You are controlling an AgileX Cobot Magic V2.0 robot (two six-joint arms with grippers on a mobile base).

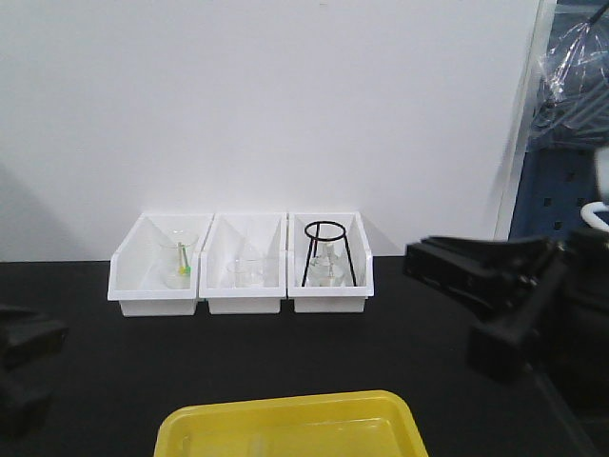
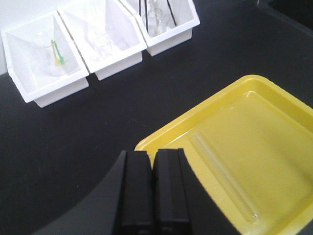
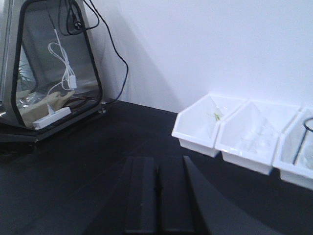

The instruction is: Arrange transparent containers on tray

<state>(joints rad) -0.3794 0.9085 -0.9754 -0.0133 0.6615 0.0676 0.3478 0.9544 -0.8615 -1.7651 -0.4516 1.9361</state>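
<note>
Left gripper (image 2: 152,191): jaws pressed together, nothing between, hovering at near corner of yellow tray (image 2: 288,98). Tray sits on black tabletop (image 2: 98,132), near front edge. One clear test tube (image 2: 222,176) lies flat inside tray, running diagonally along floor. Right gripper (image 3: 157,196): jaws closed, empty, above bare tabletop, well apart from tray. Farther back, against white wall: three white bins (image 1: 245,271) side by side. Left bin holds beaker (image 1: 179,259); right bin holds black wire stand (image 1: 329,252) over glassware.
</note>
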